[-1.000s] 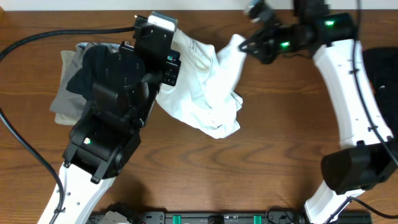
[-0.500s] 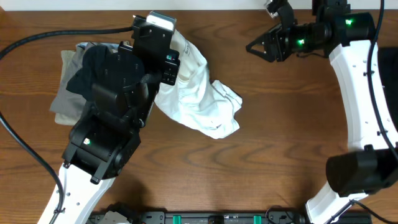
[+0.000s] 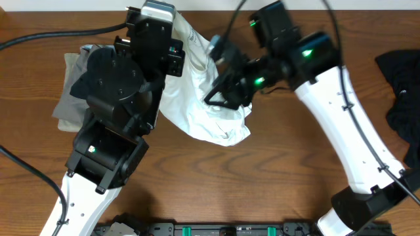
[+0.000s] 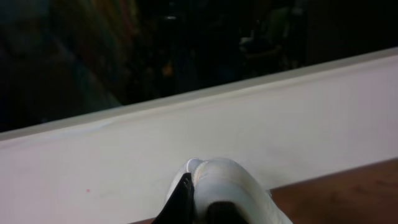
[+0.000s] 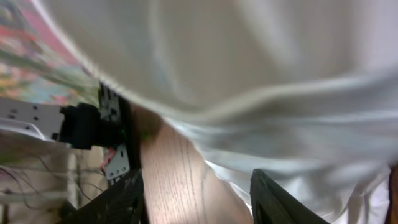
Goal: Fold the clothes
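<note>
The white T-shirt [image 3: 197, 111] hangs bunched over the wooden table [image 3: 275, 170], its upper end lifted at the far edge. My left gripper [image 3: 169, 19] is shut on that upper end; in the left wrist view the white cloth [image 4: 233, 186] bulges between the fingers [image 4: 202, 205]. My right gripper [image 3: 218, 94] is open and empty, well above the table by the shirt's right side. In the right wrist view its spread fingers [image 5: 199, 202] frame bare wood, with the shirt [image 5: 249, 74] filling most of the view.
A pile of grey and black clothes [image 3: 72, 88] lies at the left, partly under my left arm. Another black garment [image 3: 401, 92] lies at the right edge. A black bar [image 3: 230, 229] runs along the near edge.
My right gripper let go of the shirt's far corner, drew back, then swung down and left over the shirt. The released cloth fell back to hang from my left gripper. My left gripper lifted slightly up-left.
</note>
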Available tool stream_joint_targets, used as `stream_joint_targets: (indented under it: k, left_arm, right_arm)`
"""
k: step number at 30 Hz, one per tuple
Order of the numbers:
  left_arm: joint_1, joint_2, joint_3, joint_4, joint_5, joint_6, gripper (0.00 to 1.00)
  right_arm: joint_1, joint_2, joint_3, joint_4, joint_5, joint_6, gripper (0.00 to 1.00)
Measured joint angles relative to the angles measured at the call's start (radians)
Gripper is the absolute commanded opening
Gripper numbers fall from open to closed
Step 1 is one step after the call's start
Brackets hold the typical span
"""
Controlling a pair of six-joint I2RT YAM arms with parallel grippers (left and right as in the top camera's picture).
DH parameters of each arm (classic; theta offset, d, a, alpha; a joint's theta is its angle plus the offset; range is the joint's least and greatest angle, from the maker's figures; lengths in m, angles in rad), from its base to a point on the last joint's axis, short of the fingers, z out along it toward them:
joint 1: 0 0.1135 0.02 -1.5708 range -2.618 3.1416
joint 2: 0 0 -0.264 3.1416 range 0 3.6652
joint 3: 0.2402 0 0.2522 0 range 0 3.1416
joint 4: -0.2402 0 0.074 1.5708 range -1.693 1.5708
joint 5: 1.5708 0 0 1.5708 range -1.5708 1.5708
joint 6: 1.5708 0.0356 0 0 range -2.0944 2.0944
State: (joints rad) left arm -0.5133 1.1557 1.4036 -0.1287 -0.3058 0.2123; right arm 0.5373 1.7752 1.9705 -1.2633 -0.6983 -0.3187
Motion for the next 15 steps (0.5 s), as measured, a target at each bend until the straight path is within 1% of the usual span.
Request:
stream_joint_targets:
  k: [6,11,15]
  left_arm:
    - [-0.006,0.001,0.000,0.032,-0.071,0.003,0.06]
    - [-0.041,0.001,0.000,0.082,-0.146,0.021,0.06]
    - [-0.079,0.004,0.000,0.125,-0.234,0.057,0.06]
  right_arm:
    - [0.080,0.000,0.000,0.113,0.155,0.072,0.57]
    - [0.104,0.000,0.000,0.196,0.204,0.139,0.59]
    - [0.135,0.000,0.000,0.220,0.214,0.178,0.59]
